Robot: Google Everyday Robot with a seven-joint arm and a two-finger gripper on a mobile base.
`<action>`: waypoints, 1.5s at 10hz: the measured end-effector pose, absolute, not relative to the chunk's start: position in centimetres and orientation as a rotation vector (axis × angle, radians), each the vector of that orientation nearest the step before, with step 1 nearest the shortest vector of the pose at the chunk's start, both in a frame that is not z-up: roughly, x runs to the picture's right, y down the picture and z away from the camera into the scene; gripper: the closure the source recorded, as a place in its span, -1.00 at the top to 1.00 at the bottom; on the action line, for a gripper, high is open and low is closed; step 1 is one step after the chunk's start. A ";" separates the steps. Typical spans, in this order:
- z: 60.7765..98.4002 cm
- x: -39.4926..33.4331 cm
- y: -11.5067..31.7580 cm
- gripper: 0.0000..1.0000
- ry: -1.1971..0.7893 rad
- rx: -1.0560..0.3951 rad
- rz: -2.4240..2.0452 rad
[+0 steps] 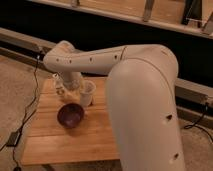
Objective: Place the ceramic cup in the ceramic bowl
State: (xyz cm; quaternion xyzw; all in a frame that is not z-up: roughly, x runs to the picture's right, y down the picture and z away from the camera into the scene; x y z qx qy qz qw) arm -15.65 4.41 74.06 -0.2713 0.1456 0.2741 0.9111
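Cup (89,93) in grip of tool (81,95), just beyond maroon bowl (70,115)

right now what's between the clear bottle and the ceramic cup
The tool fills that gap in the camera view, with the clear bottle on one side and the ceramic cup close on the other.

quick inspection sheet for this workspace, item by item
surface: wooden table, level.
job's things: ceramic cup at the gripper, beside the far right rim of the ceramic bowl and not in it; the bowl sits upright on the table.
clutter: clear bottle behind the bowl, partly hidden by the arm.
grippers: gripper well above the table's far side, holding the cup.
cables: black cable runs down left of the table to a black box on the floor.
surroundings: speckled floor; dark wall behind.
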 end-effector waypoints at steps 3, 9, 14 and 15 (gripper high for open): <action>72.4 -18.7 6.5 -1.00 0.260 -0.582 0.490; 72.9 -21.9 11.1 -1.00 0.194 -0.644 0.448; 75.5 -21.7 12.9 -1.00 0.216 -0.553 0.381; 75.9 -22.0 13.1 -1.00 0.220 -0.529 0.373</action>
